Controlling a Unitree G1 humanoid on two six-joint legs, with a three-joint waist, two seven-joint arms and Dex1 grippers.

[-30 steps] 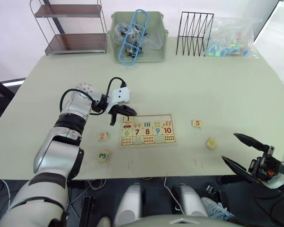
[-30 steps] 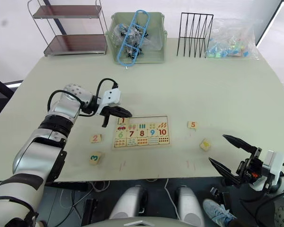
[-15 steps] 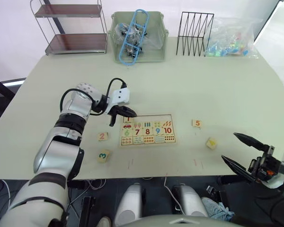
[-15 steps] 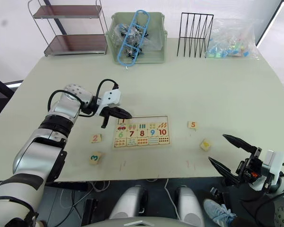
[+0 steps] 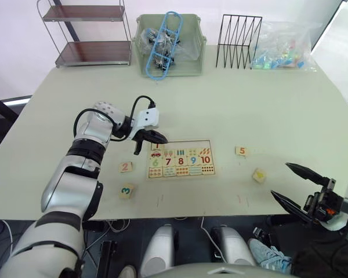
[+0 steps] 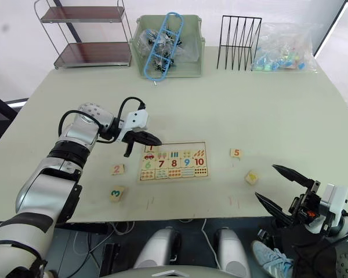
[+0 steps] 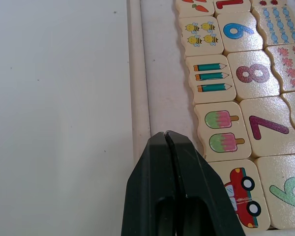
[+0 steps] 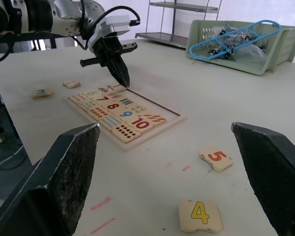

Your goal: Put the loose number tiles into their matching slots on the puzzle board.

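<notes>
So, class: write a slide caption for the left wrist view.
Shut left gripper poised over the puzzle board, by the empty slot row.

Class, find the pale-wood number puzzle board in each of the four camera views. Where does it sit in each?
Left eye view: the flat rectangular pale-wood puzzle board lies mid-table, just below picture centre.
Right eye view: mid-table, slightly left of centre.
Left wrist view: directly under the fingertips, rim and empty row visible.
Right wrist view: beyond the right gripper, mid-table.
Shared landmark: the shut left gripper at the board's corner.
</notes>
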